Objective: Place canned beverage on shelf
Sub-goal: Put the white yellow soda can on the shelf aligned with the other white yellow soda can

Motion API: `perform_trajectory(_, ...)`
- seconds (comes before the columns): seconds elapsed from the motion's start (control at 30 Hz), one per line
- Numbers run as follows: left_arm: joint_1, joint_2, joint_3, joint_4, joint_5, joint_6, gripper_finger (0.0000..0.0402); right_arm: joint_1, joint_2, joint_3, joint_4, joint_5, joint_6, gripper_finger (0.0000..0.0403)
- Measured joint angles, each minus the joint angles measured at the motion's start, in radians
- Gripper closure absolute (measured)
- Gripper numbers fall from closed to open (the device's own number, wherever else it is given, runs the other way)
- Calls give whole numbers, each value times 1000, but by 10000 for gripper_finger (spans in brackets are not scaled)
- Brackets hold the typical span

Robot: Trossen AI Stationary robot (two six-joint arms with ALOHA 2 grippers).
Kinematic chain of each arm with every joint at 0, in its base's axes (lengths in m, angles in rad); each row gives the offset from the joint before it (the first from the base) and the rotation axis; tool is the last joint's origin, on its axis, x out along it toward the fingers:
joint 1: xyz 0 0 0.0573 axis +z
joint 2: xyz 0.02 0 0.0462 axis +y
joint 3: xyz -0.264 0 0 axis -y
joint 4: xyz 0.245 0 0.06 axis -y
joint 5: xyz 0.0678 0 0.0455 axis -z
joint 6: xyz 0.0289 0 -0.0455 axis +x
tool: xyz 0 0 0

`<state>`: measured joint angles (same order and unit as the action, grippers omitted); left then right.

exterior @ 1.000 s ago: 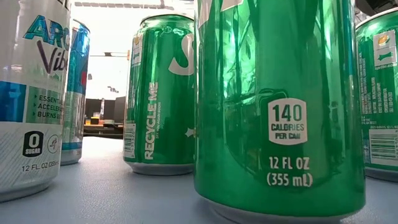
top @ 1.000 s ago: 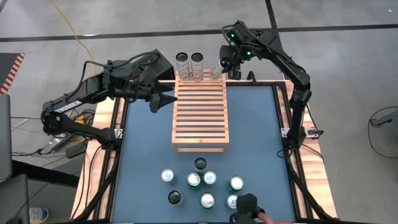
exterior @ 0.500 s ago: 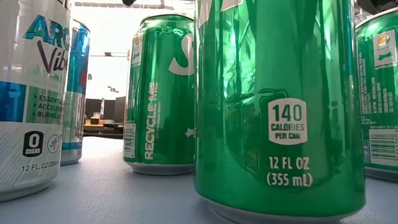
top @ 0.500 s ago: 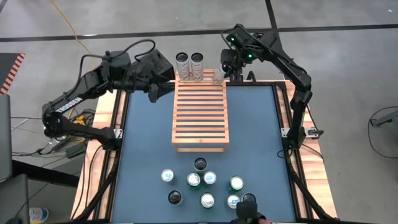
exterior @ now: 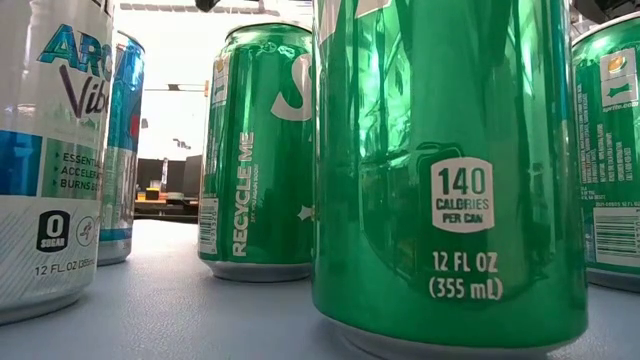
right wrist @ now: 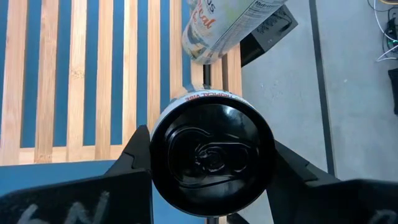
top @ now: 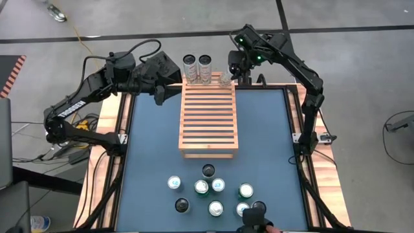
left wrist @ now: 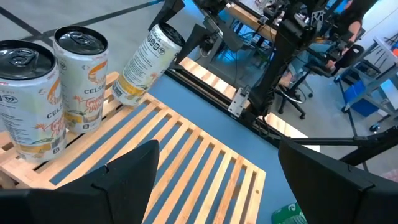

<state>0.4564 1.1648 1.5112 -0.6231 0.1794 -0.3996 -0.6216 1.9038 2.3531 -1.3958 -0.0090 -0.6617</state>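
Observation:
The slatted wooden shelf (top: pixel 208 120) lies mid-table. Two white cans (top: pixel 189 68) (top: pixel 205 67) stand upright at its far edge. My right gripper (top: pixel 240 70) is over the shelf's far right corner, shut on a black-topped can (right wrist: pixel 211 158) that it hides from above. It is a third white can (left wrist: pixel 149 59), tilted, its lower rim on the slats. My left gripper (left wrist: pixel 227 180) is open and empty, left of the shelf's far end (top: pixel 162 94). My right gripper holds the black-topped can between its two fingers (right wrist: pixel 134 158), one on each side of the can's wall just below the top rim (right wrist: pixel 205 96). The fingers come from above, pointing down along the tilted can.
Several cans (top: pixel 210 191) stand in a cluster near the table's near edge and fill the low view (exterior: pixel 450 170). A person's hand (top: pixel 259 223) shows at the near edge. Bare blue table (top: pixel 149 149) lies on both sides of the shelf.
My left gripper has drawn back from the shelf's left side toward the table's far left corner. The hand at the near edge has pulled back.

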Motion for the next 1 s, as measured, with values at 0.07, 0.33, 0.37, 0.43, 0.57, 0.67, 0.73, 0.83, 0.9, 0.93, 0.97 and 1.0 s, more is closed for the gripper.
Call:
perform_trajectory(0.07, 0, 0, 0, 0, 0, 0, 84, -1, 0, 0, -2, 0, -1, 237)
perform_trajectory(0.33, 0, 0, 0, 0, -1, 14, 84, -11, 0, 0, -4, -4, -1, 237)
perform_trajectory(0.37, 0, 0, 0, 0, -1, 14, 84, -11, 0, 0, -4, -4, -1, 237)
perform_trajectory(0.43, 0, 0, 0, 0, -1, 14, 84, -10, 1, 0, -6, -4, -2, 237)
perform_trajectory(0.57, 0, 0, 0, 0, -1, 15, 84, -12, 16, 0, -7, -13, -1, 237)
perform_trajectory(0.67, 0, 0, 0, 0, 0, 15, 84, -1, 27, 3, -9, 1, 0, 237)
perform_trajectory(0.73, 0, 0, 0, 0, 0, 14, 84, 1, 28, 3, -7, 15, -2, 237)
perform_trajectory(0.83, 0, 0, 0, 0, 1, 15, 84, 3, 29, 3, -9, 15, 3, 235)
perform_trajectory(0.9, 0, 0, 0, 0, 0, 15, 84, 4, 29, 2, -10, 14, 14, 212)
perform_trajectory(0.93, 0, 0, 0, 0, 0, 15, 84, 3, 29, 2, -7, 15, 24, 194)
perform_trajectory(0.97, 0, 0, 0, 0, 0, 15, 84, 3, 30, 2, -3, 15, 31, 177)
perform_trajectory(1.0, 0, 0, 0, 0, 0, 21, 84, 3, 31, 1, -3, 15, 37, 162)
